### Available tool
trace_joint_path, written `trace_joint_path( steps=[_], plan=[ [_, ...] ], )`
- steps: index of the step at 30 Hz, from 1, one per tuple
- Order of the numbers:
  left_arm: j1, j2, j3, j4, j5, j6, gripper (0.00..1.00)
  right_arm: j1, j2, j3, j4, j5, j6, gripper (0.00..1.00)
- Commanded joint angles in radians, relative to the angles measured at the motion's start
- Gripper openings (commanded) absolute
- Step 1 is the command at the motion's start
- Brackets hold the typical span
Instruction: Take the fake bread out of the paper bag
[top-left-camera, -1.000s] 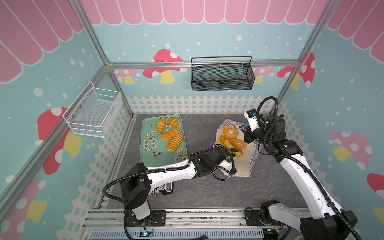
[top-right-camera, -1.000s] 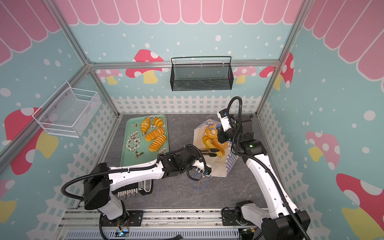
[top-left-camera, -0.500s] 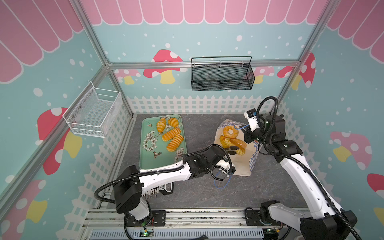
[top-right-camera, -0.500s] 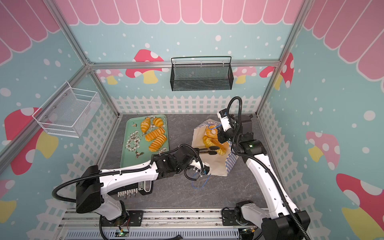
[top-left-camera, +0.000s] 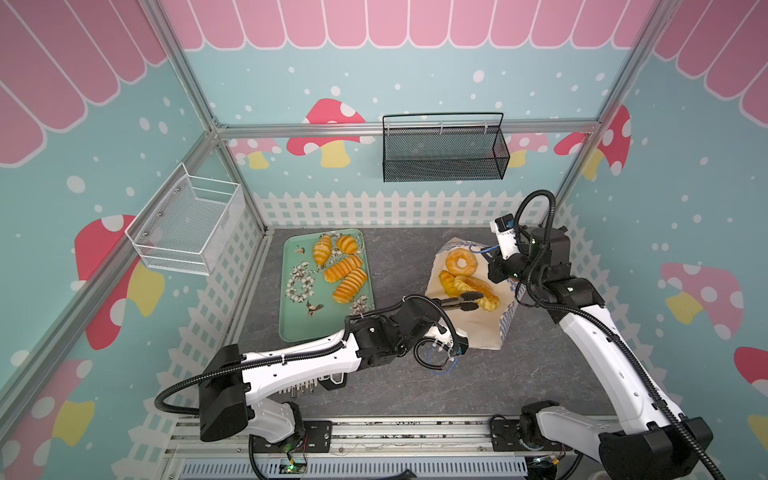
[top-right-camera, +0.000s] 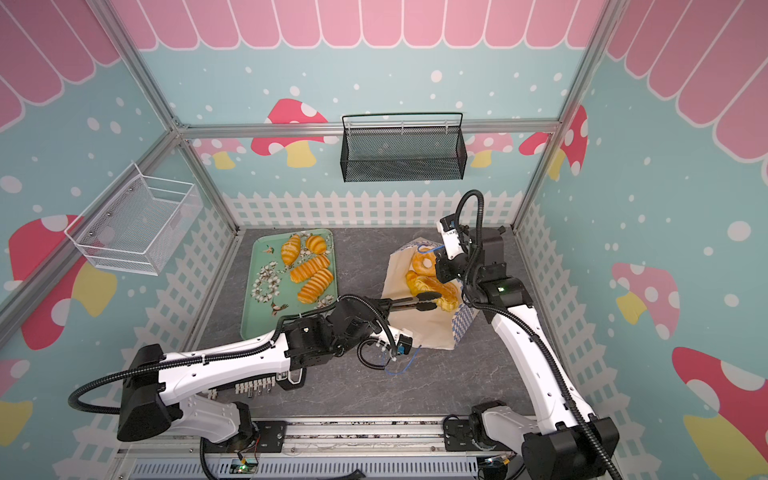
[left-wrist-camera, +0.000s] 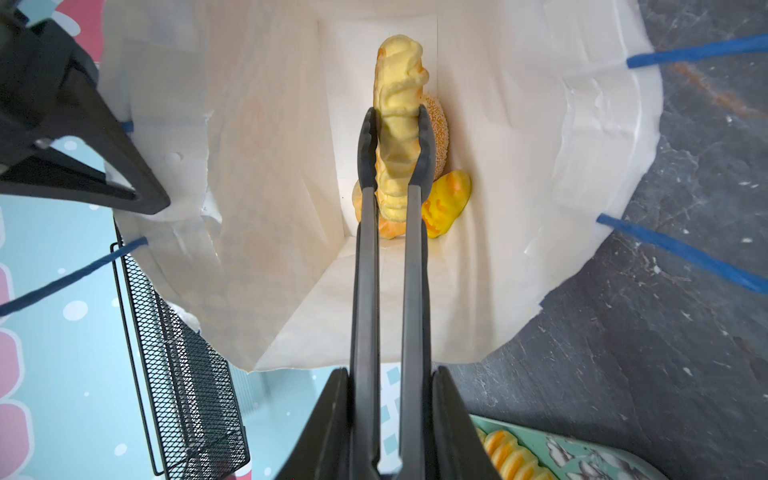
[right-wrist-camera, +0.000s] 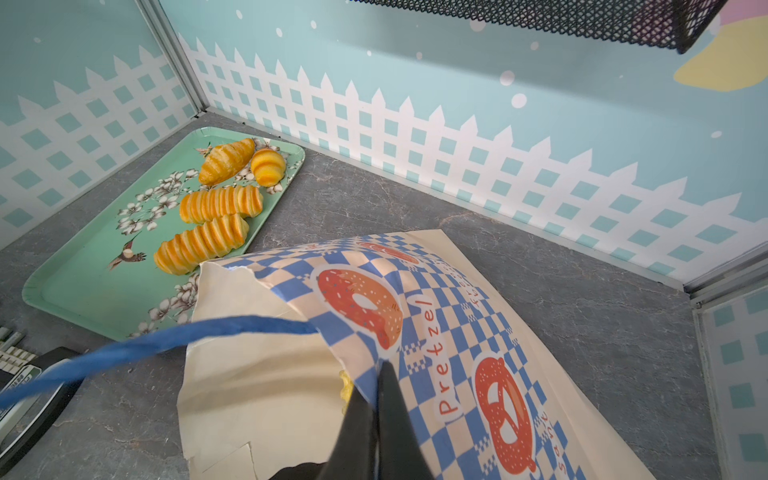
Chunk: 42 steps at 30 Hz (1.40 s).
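The paper bag (top-left-camera: 469, 328) (top-right-camera: 419, 328) lies tilted on the right of the grey floor, its mouth open. My left gripper (top-left-camera: 428, 307) (left-wrist-camera: 390, 374) is shut on black tongs (top-left-camera: 461, 301) (left-wrist-camera: 365, 249) that reach into the bag. The tongs pinch a long twisted pastry (left-wrist-camera: 399, 124) (top-left-camera: 478, 286). A ring doughnut (top-left-camera: 460, 262) (left-wrist-camera: 438, 137) and a small yellow bun (left-wrist-camera: 446, 203) lie beside it inside the bag. My right gripper (top-left-camera: 494, 266) (right-wrist-camera: 380, 374) is shut on the bag's checkered rim (right-wrist-camera: 457, 332). Several pieces of fake bread (top-left-camera: 345, 286) lie on a green tray (top-left-camera: 299, 324) (right-wrist-camera: 83, 291).
A black wire basket (top-left-camera: 442, 153) hangs on the back wall and a white wire basket (top-left-camera: 187, 226) on the left wall. The bag's blue cord handle (top-left-camera: 444, 365) trails on the floor at the front. A dark device (top-left-camera: 332, 378) lies under my left arm.
My left arm has drawn back a little toward the left, with the tongs still inside the bag. The right gripper has stayed on the bag's rim.
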Motion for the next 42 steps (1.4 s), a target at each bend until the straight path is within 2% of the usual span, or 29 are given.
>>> trace_joint_path(
  steps=[1, 13, 22, 29, 36, 42],
  plan=[
    [-0.003, -0.005, 0.000, 0.005, -0.017, -0.028, 0.00, 0.005, 0.006, 0.024, -0.020, -0.002, 0.018, 0.00],
    [0.015, 0.224, 0.115, -0.008, -0.106, -0.053, 0.01, 0.005, -0.002, 0.012, -0.037, -0.057, 0.012, 0.00],
    [0.027, 0.229, 0.123, 0.006, -0.115, -0.018, 0.28, 0.005, -0.001, 0.012, -0.037, -0.064, 0.005, 0.00],
    [0.046, 0.233, 0.112, 0.015, -0.121, 0.004, 0.39, 0.005, 0.003, 0.013, -0.040, -0.068, -0.003, 0.00],
    [0.052, 0.239, 0.112, 0.020, -0.109, 0.003, 0.41, 0.005, 0.010, 0.023, -0.040, -0.078, -0.003, 0.00],
    [0.058, 0.246, 0.108, 0.012, -0.094, 0.005, 0.36, 0.005, 0.018, 0.026, -0.039, -0.081, -0.001, 0.00]
  ],
)
